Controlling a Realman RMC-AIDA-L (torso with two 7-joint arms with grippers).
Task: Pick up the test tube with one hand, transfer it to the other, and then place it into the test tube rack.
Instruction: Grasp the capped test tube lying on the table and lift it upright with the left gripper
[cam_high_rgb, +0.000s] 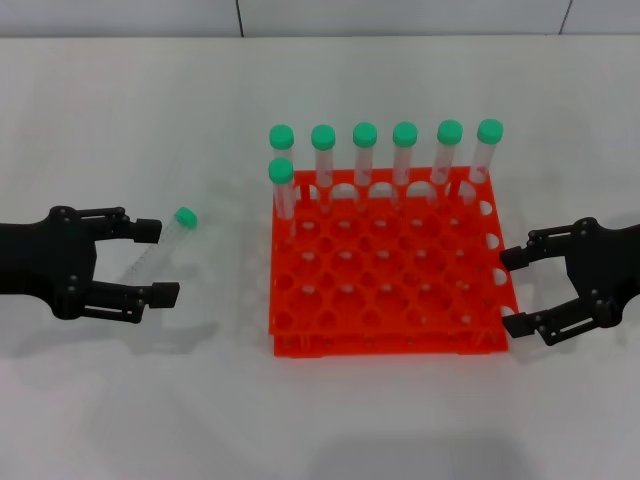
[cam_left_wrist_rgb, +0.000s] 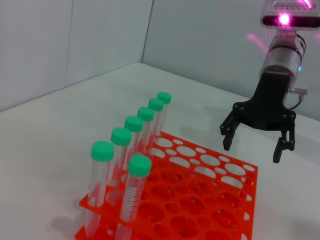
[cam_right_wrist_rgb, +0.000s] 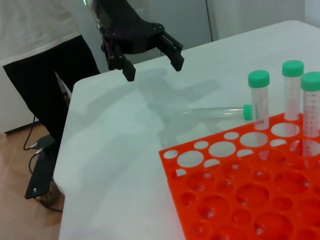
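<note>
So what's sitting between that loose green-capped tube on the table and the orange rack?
Nothing: in the head view only bare white table separates the lying test tube from the test tube rack. The right wrist view shows the same gap.

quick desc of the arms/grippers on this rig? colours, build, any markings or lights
Both grippers, left gripper and right gripper, are matte black two-finger units with exposed linkage bars and blocky pads. The left wrist view shows the right gripper mounted on a silver-white cylindrical wrist with a magenta light glowing above it. No label is legible in these views.
</note>
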